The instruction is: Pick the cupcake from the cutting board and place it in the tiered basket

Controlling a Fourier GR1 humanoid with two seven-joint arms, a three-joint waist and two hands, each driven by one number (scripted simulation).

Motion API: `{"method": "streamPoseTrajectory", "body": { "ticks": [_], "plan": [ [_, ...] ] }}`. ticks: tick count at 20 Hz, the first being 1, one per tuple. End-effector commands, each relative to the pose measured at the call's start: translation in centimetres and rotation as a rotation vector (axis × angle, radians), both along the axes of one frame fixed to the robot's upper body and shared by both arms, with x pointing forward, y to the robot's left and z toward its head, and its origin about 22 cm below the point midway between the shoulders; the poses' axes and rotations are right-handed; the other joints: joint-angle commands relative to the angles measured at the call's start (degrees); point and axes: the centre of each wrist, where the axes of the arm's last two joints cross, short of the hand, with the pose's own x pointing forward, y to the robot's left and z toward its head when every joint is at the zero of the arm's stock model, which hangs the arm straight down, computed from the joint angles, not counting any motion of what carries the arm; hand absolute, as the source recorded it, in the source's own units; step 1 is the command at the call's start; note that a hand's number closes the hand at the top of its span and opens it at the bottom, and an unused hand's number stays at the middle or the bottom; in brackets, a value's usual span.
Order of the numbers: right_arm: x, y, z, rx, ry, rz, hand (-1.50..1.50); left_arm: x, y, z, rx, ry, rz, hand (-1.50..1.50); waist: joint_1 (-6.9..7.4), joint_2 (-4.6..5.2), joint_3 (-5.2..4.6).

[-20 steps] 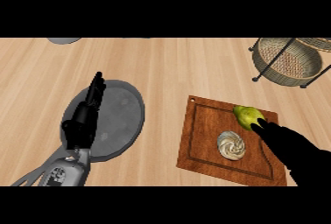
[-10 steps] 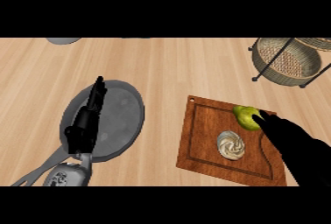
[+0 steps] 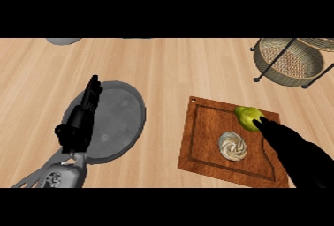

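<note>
A cupcake (image 3: 233, 146) with swirled pale frosting sits near the middle of the brown cutting board (image 3: 207, 132). My right hand (image 3: 287, 142) comes in from the lower right, fingers straight and open, just to the right of the cupcake and apart from it. Its fingertips (image 3: 259, 124) lie over the lower edge of a green pear (image 3: 246, 116) at the board's upper right. The wire tiered basket (image 3: 292, 62) stands at the far right. My left hand (image 3: 81, 121) rests open over a grey frying pan (image 3: 120, 119) at the left.
A grey round object (image 3: 64, 41) shows partly at the top left edge. Bare wooden counter (image 3: 176, 66) lies between the board and the basket.
My right hand has slid a little forward and left over the board, closer to the cupcake and onto the pear's edge. The left hand has barely shifted.
</note>
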Motion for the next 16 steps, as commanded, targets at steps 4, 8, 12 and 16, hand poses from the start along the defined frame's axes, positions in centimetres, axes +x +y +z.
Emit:
{"method": "streamPoseTrajectory", "body": {
  "ticks": [4, 8, 12, 16],
  "plan": [
    [-0.4, -0.5, -0.9, 0.016, 0.011, 0.028, -1.5, -1.7, -1.9, 0.9, -0.011, 0.002, -0.017, 0.0, -0.02, -0.06, 0.0],
    [2.4, -0.7, -2.7, 0.031, -0.002, 0.045, -1.5, 0.8, -0.8, 0.9, 0.008, 0.001, 0.014, 0.0, 0.08, 0.05, 0.0],
    [3.4, 0.7, -2.5, 0.045, 0.036, 0.04, -1.5, -0.8, -0.8, -0.4, 0.005, 0.011, -0.017, 0.0, 0.25, 0.06, -0.01],
    [2.1, 1.2, -3.1, 0.04, 0.059, 0.03, -1.5, 0.8, -0.8, -0.1, -0.019, 0.012, -0.001, 0.0, -0.01, 0.03, -0.01]
  ]
}}
